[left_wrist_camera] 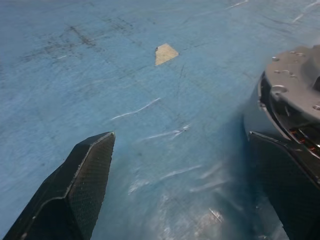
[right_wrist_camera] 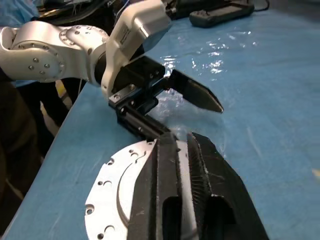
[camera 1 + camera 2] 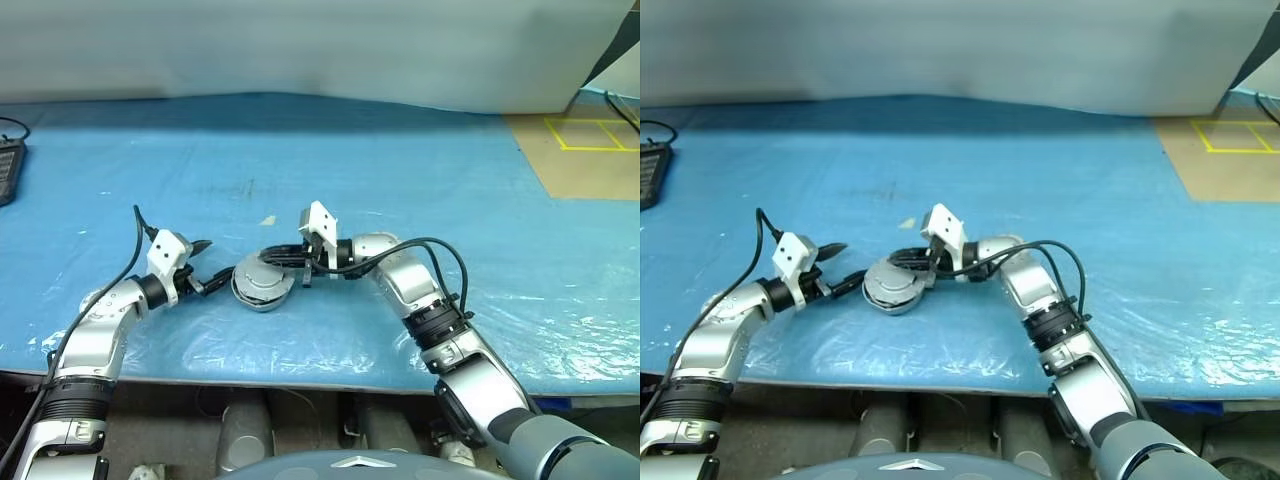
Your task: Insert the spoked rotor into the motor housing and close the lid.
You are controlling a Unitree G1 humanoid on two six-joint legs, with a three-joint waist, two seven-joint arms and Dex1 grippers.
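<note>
Left eye view: near the bench's front edge, the lid [image 3: 262, 278] sits on the motor housing [image 3: 252, 296]. The left gripper [image 3: 205, 266], jaws spread wide, flanks the housing; the right gripper [image 3: 287, 265] lies across the lid, fingers nearly together, a thin gap between.

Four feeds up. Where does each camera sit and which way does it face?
Head pair: looks down over both arms at the housing on the blue table.
Left wrist: along the open left hand at the housing's side.
Right wrist: along the right hand over the lid toward the left hand.
All views share the housing.
</note>
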